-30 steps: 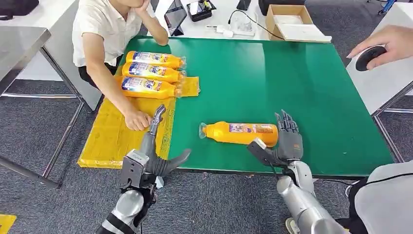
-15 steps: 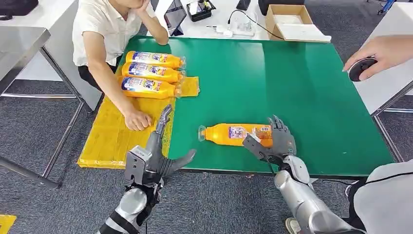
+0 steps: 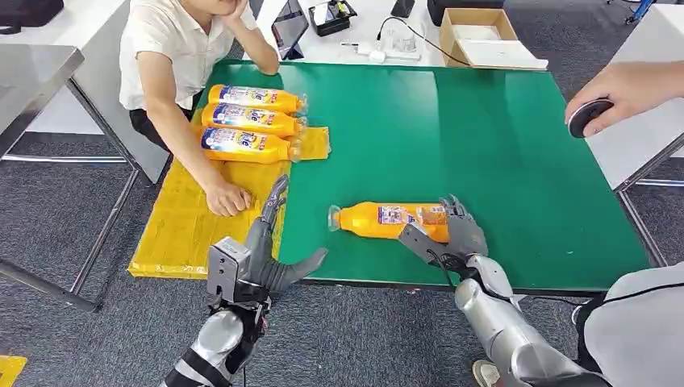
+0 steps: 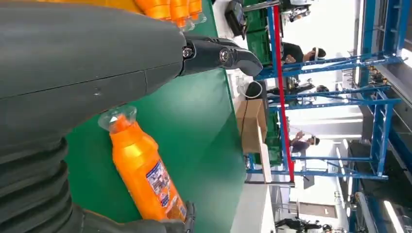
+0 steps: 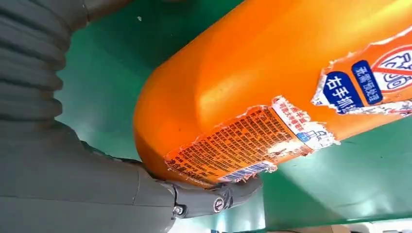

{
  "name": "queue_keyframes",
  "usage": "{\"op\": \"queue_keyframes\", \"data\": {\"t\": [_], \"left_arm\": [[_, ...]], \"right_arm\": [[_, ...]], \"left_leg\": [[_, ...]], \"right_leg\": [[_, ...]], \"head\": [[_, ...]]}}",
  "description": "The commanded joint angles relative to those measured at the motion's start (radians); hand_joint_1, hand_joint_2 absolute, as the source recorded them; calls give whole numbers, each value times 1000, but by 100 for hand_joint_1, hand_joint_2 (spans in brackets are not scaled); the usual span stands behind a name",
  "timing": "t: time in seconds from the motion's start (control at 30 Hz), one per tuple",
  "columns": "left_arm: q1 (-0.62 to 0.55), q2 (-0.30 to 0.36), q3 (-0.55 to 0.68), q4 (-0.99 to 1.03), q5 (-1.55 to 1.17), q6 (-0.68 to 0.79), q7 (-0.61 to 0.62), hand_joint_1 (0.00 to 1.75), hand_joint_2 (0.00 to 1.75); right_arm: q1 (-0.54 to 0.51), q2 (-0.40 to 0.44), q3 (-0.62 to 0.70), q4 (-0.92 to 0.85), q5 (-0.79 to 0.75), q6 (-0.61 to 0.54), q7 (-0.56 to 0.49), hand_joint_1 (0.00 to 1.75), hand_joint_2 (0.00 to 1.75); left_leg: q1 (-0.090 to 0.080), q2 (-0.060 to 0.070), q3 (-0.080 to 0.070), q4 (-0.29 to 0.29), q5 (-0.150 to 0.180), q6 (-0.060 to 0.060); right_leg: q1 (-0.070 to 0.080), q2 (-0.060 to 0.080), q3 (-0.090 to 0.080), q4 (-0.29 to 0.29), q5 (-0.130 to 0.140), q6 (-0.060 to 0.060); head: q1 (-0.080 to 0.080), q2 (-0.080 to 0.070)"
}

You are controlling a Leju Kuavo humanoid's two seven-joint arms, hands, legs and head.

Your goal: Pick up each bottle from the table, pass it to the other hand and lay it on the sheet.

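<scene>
The right hand has its fingers wrapped around the base of an orange plastic bottle lying on the green counter. The left hand hangs empty, fingers spread, beside the crumpled yellow sheet carrying three more orange bottles.

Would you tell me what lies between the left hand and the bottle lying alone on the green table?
Only bare green table: in the head view nothing sits between the left hand and the bottle's cap end. The right hand wraps its base.
</scene>
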Motion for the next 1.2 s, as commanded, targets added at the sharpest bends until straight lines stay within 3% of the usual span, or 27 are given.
{"op": "queue_keyframes", "data": {"t": [0.03, 0.43, 1.0, 1.03, 1.07, 1.2], "left_arm": [[-47, 11, -29, 68, 15, -17, 7, 0, 175], [-54, 12, -30, 76, 50, -39, 10, 0, 175], [-56, 12, -31, 79, 50, -40, 10, 0, 175], [-44, -3, 1, 90, 52, 22, -26, 0, 175], [-34, -16, 27, 93, 71, 50, -41, 0, 175], [-13, -43, 75, 87, 148, 86, -63, 0, 175]], "right_arm": [[-33, -2, 40, 77, -1, 5, -33, 175, 175], [-9, -2, -14, 74, -67, -41, -98, 175, 175], [-6, -2, -27, 75, -83, -35, -104, 175, 175], [25, 31, -165, 45, -271, 4, -257, 175, 175], [40, 49, -224, 18, -356, 13, -329, 175, 175], [64, 80, -292, -41, -491, 36, -437, 175, 175]], "left_leg": [[1, 0, 6, -1, -2, -1], [0, -1, 3, -1, -1, -1], [1, -1, 5, -1, -1, -1], [1, -1, 6, -1, -2, -1], [1, -1, 5, -1, -1, -1], [1, 2, 6, -1, -2, -1]], "right_leg": [[1, -1, 6, -1, -2, -2], [0, -1, 3, -1, -1, -1], [1, -1, 5, -1, -2, -2], [1, -1, 6, -1, -2, -2], [1, -2, 5, -1, -2, -2], [1, 1, 5, -1, -2, -2]], "head": [[0, 0], [0, 0], [0, 0], [0, 0], [0, 0], [0, 0]]}}
